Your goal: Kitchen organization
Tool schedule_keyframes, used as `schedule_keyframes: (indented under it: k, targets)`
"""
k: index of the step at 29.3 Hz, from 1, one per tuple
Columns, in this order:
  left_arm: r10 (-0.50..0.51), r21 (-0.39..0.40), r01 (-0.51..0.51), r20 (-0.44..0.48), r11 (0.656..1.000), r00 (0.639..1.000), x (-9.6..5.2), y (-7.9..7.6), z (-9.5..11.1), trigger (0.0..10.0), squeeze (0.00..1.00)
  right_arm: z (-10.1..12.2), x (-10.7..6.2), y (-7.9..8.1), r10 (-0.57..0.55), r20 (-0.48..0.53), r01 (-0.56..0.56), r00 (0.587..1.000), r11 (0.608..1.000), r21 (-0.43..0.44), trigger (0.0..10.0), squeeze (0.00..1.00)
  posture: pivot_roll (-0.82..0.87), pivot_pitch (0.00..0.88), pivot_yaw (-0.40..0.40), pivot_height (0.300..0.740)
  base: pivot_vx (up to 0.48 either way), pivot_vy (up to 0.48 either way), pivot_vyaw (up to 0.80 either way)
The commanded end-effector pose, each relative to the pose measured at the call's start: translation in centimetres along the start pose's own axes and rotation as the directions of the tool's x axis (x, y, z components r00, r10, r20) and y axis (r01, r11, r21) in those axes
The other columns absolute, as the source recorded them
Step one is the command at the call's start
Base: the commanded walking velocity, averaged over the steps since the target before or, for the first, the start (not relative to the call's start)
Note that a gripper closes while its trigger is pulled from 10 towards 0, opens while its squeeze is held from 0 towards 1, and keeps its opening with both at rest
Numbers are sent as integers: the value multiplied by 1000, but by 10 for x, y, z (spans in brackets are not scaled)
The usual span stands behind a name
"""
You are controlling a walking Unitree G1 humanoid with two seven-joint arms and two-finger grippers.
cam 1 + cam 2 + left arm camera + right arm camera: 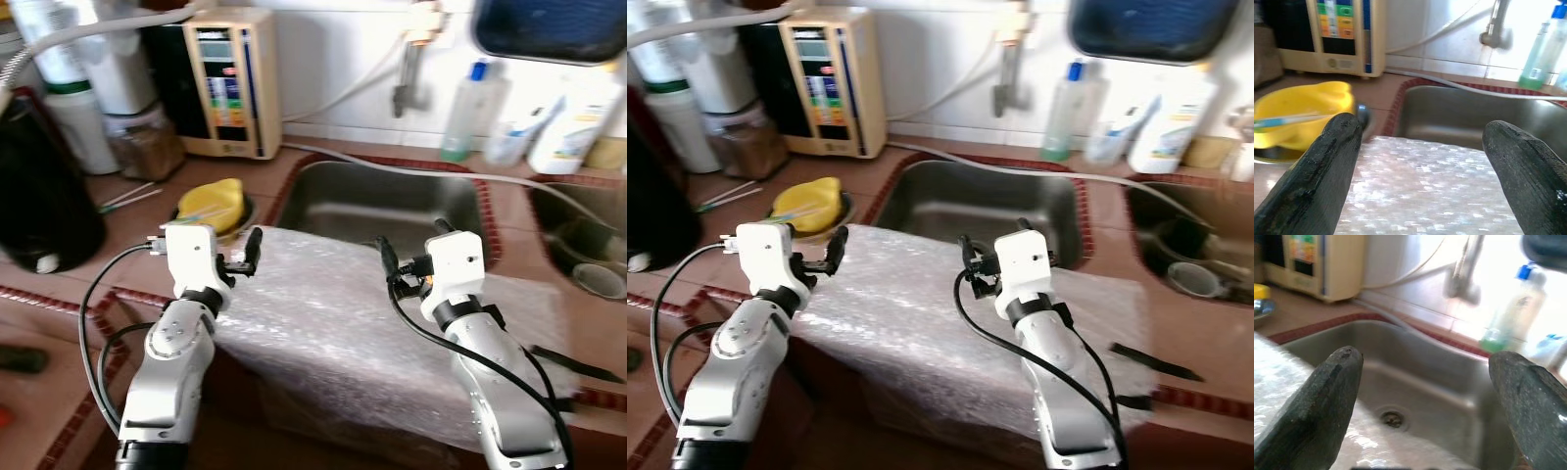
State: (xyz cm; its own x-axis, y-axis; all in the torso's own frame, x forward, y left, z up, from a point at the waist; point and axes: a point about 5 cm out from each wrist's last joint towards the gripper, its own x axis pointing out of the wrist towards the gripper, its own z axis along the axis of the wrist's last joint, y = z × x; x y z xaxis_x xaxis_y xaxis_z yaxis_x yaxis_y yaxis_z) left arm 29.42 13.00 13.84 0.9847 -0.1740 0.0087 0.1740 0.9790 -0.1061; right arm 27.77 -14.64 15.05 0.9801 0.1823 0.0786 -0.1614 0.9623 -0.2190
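A sheet of bubble wrap (333, 323) is draped over something bulky at the counter's front, just before the steel sink (392, 201). My left gripper (245, 253) hovers open over the wrap's far left corner, with nothing between its fingers (1327, 161). My right gripper (411, 245) stands open above the wrap's far edge and points into the sink basin, where the drain (1392, 418) shows. A yellow bowl-like container (211, 204) holding a thin stick sits on a dark dish left of the sink, just beyond the left gripper.
A beige appliance with coloured buttons (230, 83) stands against the back wall. Jars (147, 142) and a large black object (44, 196) are at the left. Bottles (470, 113) line the sill behind the sink. A second basin (588, 245) with a cup lies at the right.
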Motion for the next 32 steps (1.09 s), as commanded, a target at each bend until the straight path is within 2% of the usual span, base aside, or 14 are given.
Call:
schedule_keyframes:
  k: [1, 4, 6, 8, 12, 15, 16, 21, 27, 32]
  targets:
    - [33, 12, -33, -4, 999, 999, -1, 11, 1, 10000, 0, 8, 3, 7, 24, 32, -24, 999, 1000, 11, 10000, 0, 2, 0, 43, 740, 0, -480, 0]
    - [33, 11, -33, -1, 999, 999, -1, 11, 2, 10000, 0, 8, 3, 7, 25, 32, -25, 999, 1000, 11, 10000, 0, 2, 0, 43, 740, 0, -480, 0]
    - [51, -9, -51, 12, 999, 999, -1, 12, 2, 10000, 0, 8, 2, 7, 26, 31, -27, 999, 1000, 12, 10000, 0, 2, 0, 43, 740, 0, 0, 0]
    - [66, 4, -66, 12, 998, 998, -1, 13, 3, 10000, 0, 8, 2, 8, 29, 31, -30, 999, 999, 13, 10000, 0, 4, 0, 44, 740, 0, 0, 0]
    - [94, -20, -95, -25, 995, 995, -2, 16, -1, 10000, 0, 8, 2, 9, 37, 35, -37, 999, 999, 13, 10000, 0, 3, 0, 44, 740, 0, 0, 0]
    - [93, -10, -93, -20, 996, 995, -1, 17, 0, 10000, 0, 9, 2, 10, 39, 38, -39, 999, 999, 12, 10000, 0, 3, 0, 44, 740, 0, 0, 0]
    - [88, 32, -88, -10, 996, 996, -1, 17, 1, 10000, 0, 9, 2, 10, 38, 38, -39, 999, 999, 11, 10000, 0, 4, 0, 44, 740, 0, 0, 0]
    - [85, 26, -84, -9, 996, 996, -1, 16, 0, 10000, 0, 8, 1, 11, 38, 38, -39, 999, 999, 14, 10000, 0, 4, 0, 45, 740, 0, 0, 0]
    - [89, 36, -89, -5, 995, 996, 0, 16, 1, 10000, 0, 9, 1, 13, 50, 47, -51, 998, 998, 25, 10000, 0, 7, 0, 44, 740, 0, 0, 702]
    - [92, 38, -92, -3, 995, 996, 0, 16, 1, 10000, 0, 8, 1, 10, 34, 43, -35, 999, 999, 25, 10000, 0, 8, 0, 42, 740, 0, 0, 0]
